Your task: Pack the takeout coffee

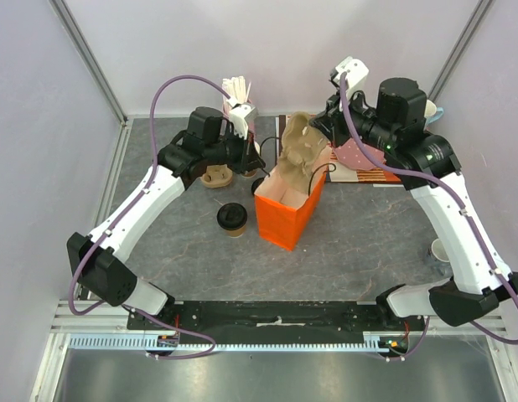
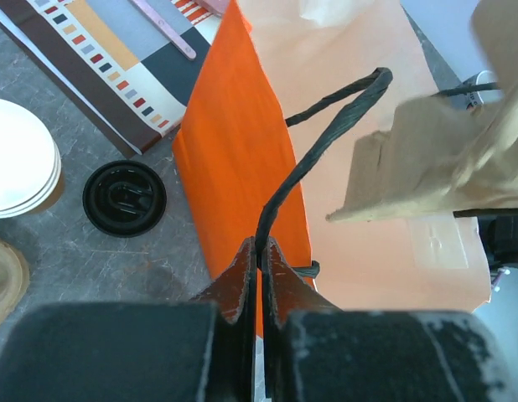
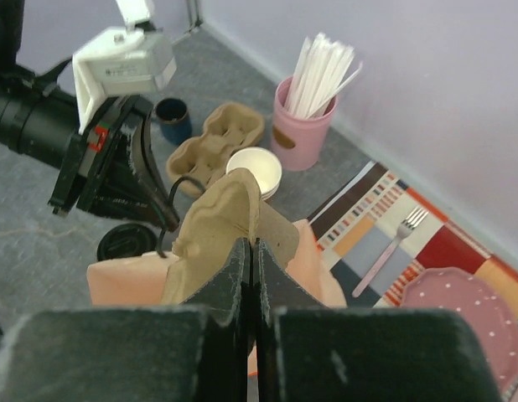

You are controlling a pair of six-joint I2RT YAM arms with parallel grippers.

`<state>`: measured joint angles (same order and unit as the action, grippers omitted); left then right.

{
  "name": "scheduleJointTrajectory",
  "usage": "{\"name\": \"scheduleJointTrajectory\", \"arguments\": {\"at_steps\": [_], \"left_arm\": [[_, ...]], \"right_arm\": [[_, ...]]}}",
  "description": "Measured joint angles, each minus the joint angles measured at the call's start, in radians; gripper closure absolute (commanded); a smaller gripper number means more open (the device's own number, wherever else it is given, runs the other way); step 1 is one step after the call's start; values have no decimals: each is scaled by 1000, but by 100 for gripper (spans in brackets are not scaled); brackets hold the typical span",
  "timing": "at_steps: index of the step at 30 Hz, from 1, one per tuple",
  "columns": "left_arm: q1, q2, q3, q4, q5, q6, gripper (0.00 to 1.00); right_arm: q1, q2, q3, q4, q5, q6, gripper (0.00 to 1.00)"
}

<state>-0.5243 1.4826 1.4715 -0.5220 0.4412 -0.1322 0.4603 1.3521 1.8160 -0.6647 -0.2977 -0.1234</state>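
The takeout coffee (image 1: 232,216), a brown cup with a black lid, stands on the table just left of the orange paper bag (image 1: 286,216). Its lid shows in the right wrist view (image 3: 123,243). My left gripper (image 1: 259,164) is shut on the bag's black cord handle (image 2: 326,134), its jaws (image 2: 261,247) holding it above the bag's near wall (image 2: 242,167). My right gripper (image 1: 319,134) is shut on a brown cardboard cup carrier (image 3: 230,213) and holds it over the open bag (image 3: 253,244). The carrier also shows in the top view (image 1: 299,151).
A second cardboard carrier (image 3: 213,138), a stack of lidless white cups (image 3: 256,167), a dark blue mug (image 3: 173,113) and a pink holder of stirrers (image 1: 240,105) stand behind the bag. A striped placemat (image 1: 364,172) with fork (image 3: 393,247) and pink plate (image 3: 452,306) lies at the back right.
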Motion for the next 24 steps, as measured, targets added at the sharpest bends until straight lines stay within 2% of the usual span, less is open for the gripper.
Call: {"name": "scheduleJointTrajectory", "arguments": {"at_steps": [7,15,24], "left_arm": [[1,0,0,4,-22,-26,98],[1,0,0,5,-22,-27,98],[1,0,0,5,-22,-27,98]], "right_arm": [[-6,3,-73,-3,-85,46,100],[-7,20,-69,40,-192,157,100],[-7,18,-64,80,-125,210,100]]}}
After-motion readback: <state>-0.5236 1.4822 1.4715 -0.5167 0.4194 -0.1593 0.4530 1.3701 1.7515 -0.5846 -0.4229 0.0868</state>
